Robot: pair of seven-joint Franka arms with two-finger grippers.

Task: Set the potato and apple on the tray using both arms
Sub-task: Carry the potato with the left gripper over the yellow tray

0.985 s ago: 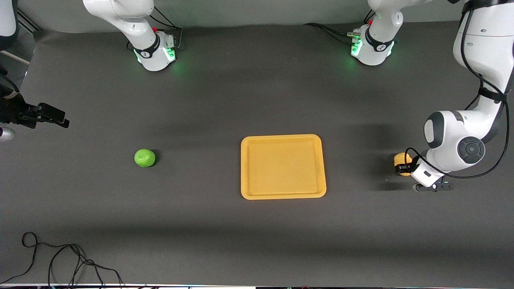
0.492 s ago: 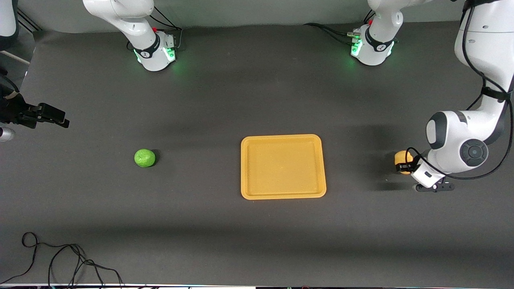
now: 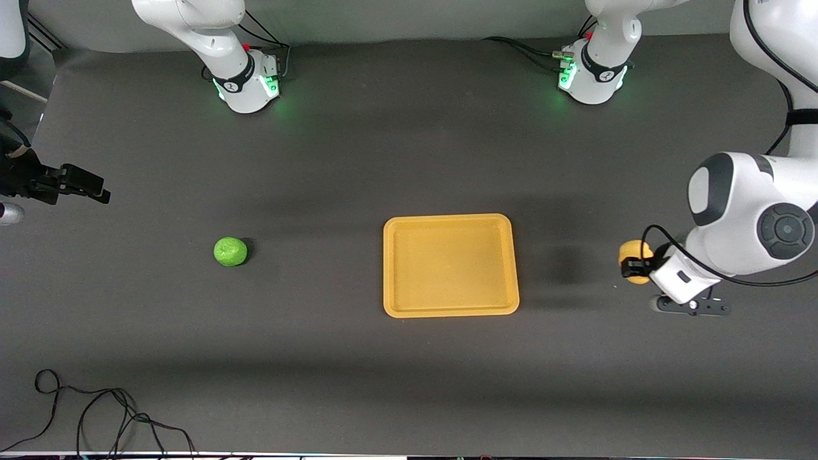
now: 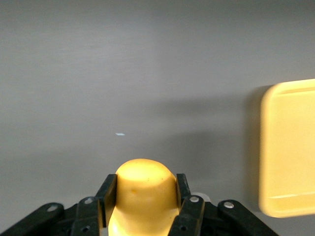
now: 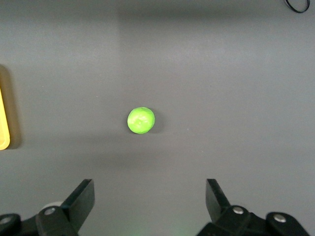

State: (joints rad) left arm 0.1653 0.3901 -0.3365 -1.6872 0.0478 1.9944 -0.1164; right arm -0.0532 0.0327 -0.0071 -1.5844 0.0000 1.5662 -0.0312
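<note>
A robotics lab bench is shown. Two white arms (image 3: 211, 38) with green-lit bases are bolted to a table (image 3: 383, 383) covered in dark grey cloth. Loose black cables (image 3: 108, 415) are left trailing at its edge

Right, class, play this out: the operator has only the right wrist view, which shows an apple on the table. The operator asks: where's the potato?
Observer: The potato is clamped in the left gripper, which is shut on it.
Operator: Is it over the tray?
Observer: No. It hangs over bare table toward the left arm's end, beside the tray.
Operator: Anything on the tray?
Observer: Nothing lies in it.
Operator: Where is my gripper relative to the apple?
Observer: The right gripper waits, open, high over the table at the right arm's end. It is roughly above the apple.
</note>
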